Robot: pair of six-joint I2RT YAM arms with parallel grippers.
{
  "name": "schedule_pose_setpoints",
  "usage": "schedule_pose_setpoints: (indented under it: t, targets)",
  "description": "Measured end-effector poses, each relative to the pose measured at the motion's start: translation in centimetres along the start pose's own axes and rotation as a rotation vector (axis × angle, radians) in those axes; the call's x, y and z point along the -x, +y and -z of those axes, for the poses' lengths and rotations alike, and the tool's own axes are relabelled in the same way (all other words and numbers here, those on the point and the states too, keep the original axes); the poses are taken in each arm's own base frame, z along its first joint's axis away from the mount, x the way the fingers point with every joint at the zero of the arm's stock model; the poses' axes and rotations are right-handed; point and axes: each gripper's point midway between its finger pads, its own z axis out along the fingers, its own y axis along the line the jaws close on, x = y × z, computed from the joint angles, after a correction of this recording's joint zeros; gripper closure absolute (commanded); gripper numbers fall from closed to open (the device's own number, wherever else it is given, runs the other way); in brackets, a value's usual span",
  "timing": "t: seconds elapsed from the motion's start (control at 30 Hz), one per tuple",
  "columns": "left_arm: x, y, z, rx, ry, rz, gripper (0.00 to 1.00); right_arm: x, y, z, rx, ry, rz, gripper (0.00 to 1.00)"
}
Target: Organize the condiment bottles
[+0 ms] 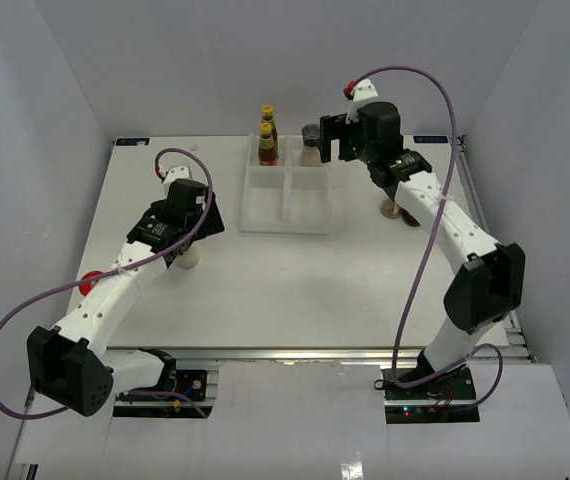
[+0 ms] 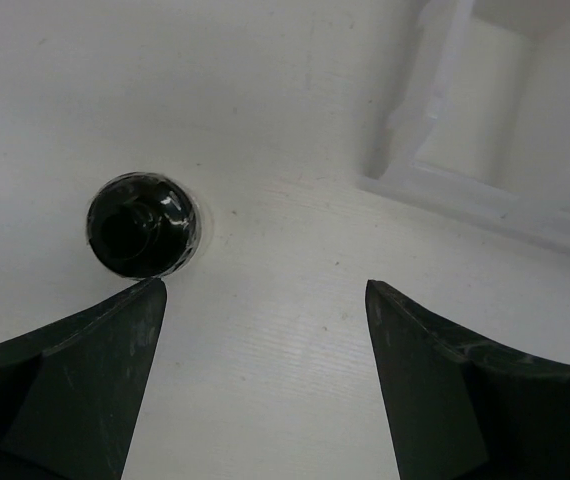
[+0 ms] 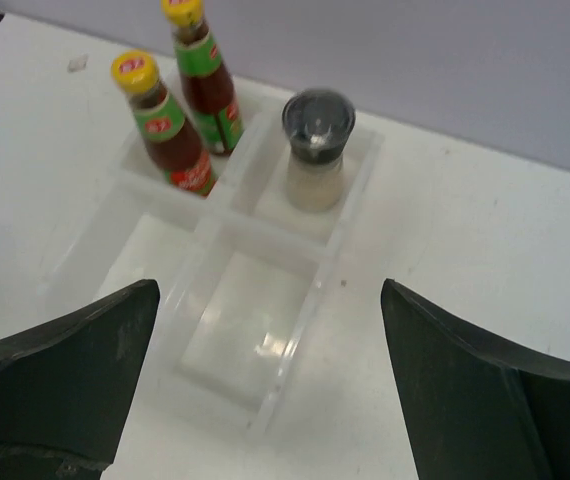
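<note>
Two slim red sauce bottles (image 3: 170, 130) (image 3: 205, 75) with yellow caps stand in the back left compartment of the white divided tray (image 3: 295, 325). A pale shaker (image 3: 317, 150) with a dark grey lid stands in the back right compartment. My right gripper (image 3: 270, 290) hangs open by the tray's right edge, holding nothing. A black-capped shaker (image 2: 143, 225) stands on the table just beyond my left finger (image 2: 115, 340). My left gripper (image 2: 265, 290) is open over bare table beside it, off the tray's corner (image 2: 485, 195).
A red-lidded jar (image 1: 88, 283) shows beside the left arm's forearm. Something round (image 1: 397, 209) stands right of the tray, mostly hidden under the right arm. The tray's two front compartments hold nothing. White walls close in the table on three sides.
</note>
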Motion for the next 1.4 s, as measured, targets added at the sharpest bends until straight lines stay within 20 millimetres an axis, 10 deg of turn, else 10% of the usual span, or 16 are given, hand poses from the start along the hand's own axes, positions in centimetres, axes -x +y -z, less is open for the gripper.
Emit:
schedule_pose_setpoints:
  t: [0.43,1.07,1.33,1.4]
  targets:
    - [-0.9,6.0,-2.5,0.212,0.069,0.120,0.05,-4.1,2.2,8.8,0.082,0.044,-0.033,0.03]
    - [-5.2,6.3,-6.9,0.218,0.223,0.131,0.16,-4.2,1.7,10.5,0.070,0.017,0.001,0.03]
    - [-5.7,6.7,-7.5,0.240,0.234,0.117,0.51,-4.1,1.5,11.1,0.065,0.005,0.001,0.02]
    - [-5.7,6.7,-7.5,0.241,0.232,0.114,0.84,-4.1,1.5,11.1,0.062,0.004,0.001,0.02]
